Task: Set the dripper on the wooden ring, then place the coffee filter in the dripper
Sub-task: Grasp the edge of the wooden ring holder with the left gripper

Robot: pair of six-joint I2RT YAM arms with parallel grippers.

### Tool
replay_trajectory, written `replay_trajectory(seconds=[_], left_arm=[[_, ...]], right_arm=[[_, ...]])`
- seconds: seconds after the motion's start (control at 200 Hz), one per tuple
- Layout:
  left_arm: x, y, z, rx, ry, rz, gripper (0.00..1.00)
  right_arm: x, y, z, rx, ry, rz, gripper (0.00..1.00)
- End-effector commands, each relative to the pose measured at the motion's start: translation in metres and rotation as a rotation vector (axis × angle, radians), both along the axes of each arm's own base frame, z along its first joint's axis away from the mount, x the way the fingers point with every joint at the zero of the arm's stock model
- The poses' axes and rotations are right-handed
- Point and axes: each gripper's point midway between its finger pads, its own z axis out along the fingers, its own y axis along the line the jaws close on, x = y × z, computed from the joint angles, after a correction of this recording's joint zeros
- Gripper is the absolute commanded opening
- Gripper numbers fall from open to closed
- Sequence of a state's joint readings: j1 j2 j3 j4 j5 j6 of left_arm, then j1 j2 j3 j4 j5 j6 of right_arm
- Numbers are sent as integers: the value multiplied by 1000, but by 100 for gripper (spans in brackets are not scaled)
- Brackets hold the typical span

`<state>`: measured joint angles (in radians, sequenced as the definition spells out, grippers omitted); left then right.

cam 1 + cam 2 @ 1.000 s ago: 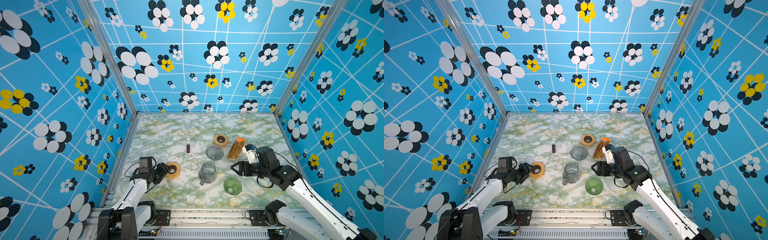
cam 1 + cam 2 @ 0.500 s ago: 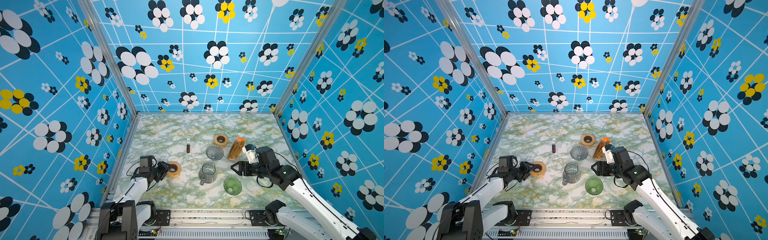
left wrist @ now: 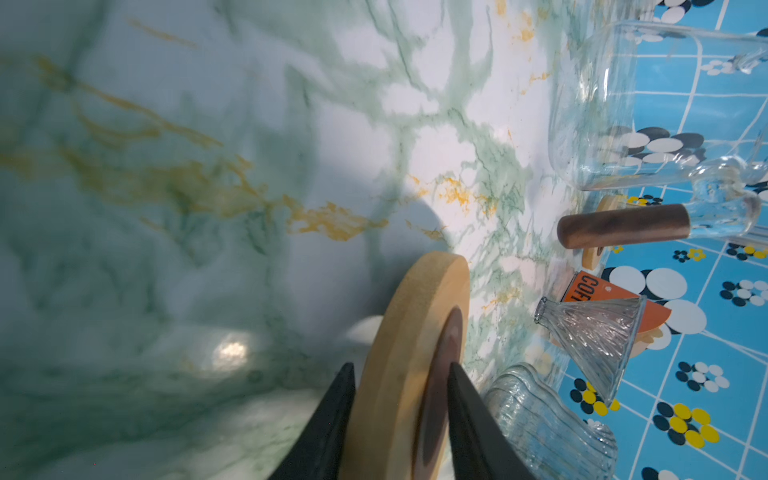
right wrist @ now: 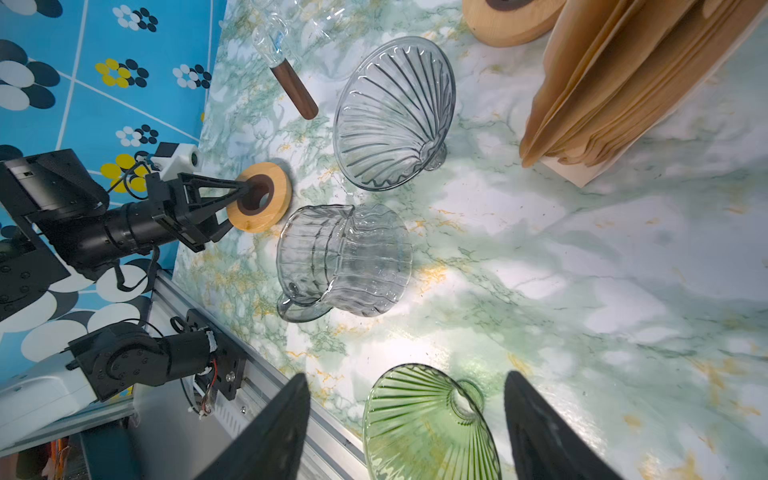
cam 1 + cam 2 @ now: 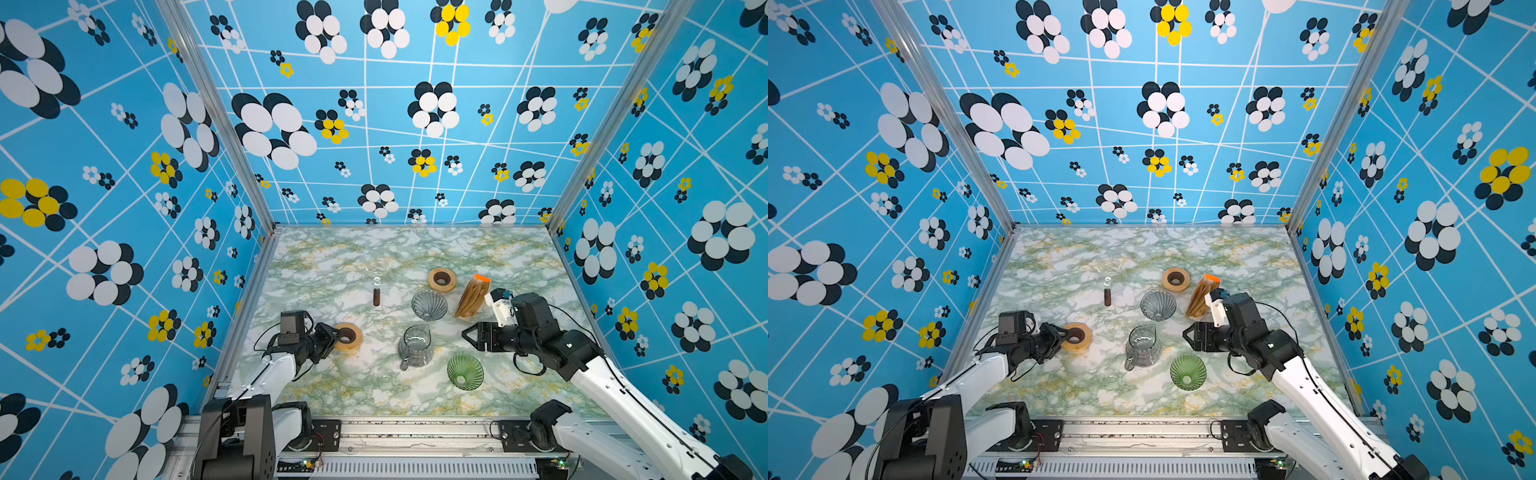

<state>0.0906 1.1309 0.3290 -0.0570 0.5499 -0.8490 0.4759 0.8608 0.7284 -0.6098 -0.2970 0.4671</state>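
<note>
Brown paper coffee filters [image 4: 623, 83]: light, floppy, pinch one top edge; right hand [image 4: 405, 378] gapes empty; left hand [image 3: 401, 368] straddles pale wooden ring [image 3: 419, 299], grip unclear.

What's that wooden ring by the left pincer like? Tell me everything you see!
The wooden ring is a thick, pale disc with a round hole lined in dark brown. It looks smooth, like sanded wood. It seems to lie flat on the marble table, towards the left side, apart from the glass jug. The left pincer straddles its near rim: one of its black fingers is outside and the other is in the hole.
</note>
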Motion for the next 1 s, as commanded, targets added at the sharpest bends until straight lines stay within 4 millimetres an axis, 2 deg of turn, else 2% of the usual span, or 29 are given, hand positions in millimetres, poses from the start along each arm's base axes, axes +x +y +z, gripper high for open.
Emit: replay_trajectory(seconds=[0.0, 0.32, 0.73, 0.865, 0.995], left_arm=[[4, 5, 10, 31, -23, 6, 40], [8, 7, 27, 33, -83, 26, 35], [11, 0, 17, -12, -67, 2, 32], [10, -2, 13, -22, -59, -11, 32], [11, -3, 12, -28, -63, -16, 32]], right_arm=[[1, -1, 6, -3, -21, -2, 75], [2, 0, 4, 0, -18, -1, 75], [0, 2, 4, 8, -12, 7, 81], [-2, 8, 6, 41, -9, 34, 85], [-9, 27, 20, 153, -22, 117, 91]])
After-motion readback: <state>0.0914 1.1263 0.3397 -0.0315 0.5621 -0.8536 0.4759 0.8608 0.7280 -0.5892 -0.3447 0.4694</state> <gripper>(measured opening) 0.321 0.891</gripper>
